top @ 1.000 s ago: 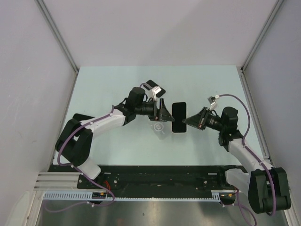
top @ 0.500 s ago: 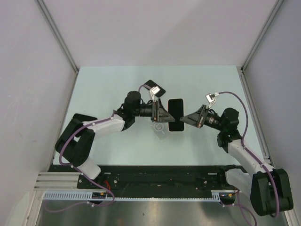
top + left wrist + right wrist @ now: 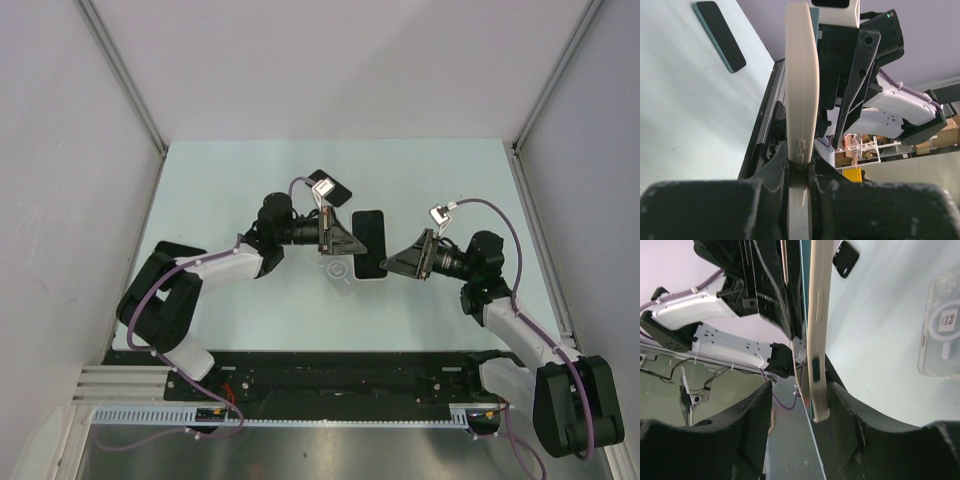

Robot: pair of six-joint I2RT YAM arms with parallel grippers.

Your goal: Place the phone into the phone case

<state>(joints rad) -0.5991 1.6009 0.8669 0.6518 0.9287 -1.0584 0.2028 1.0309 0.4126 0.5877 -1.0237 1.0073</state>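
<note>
your left pincer [image 3: 799, 170] is clamped on one side of the phone [image 3: 801, 75], holding it aloft, probably for lining up. your right pincer [image 3: 815, 390] straddles the opposite side, jaws parted. the clear case [image 3: 946, 330] lies flat on the surface [image 3: 680, 110] nearby.

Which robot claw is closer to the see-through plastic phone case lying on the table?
Left. The left gripper hangs just over the far edge of the clear plastic phone case. The right gripper sits off to the case's right, beyond the cream-rimmed black phone.
</note>
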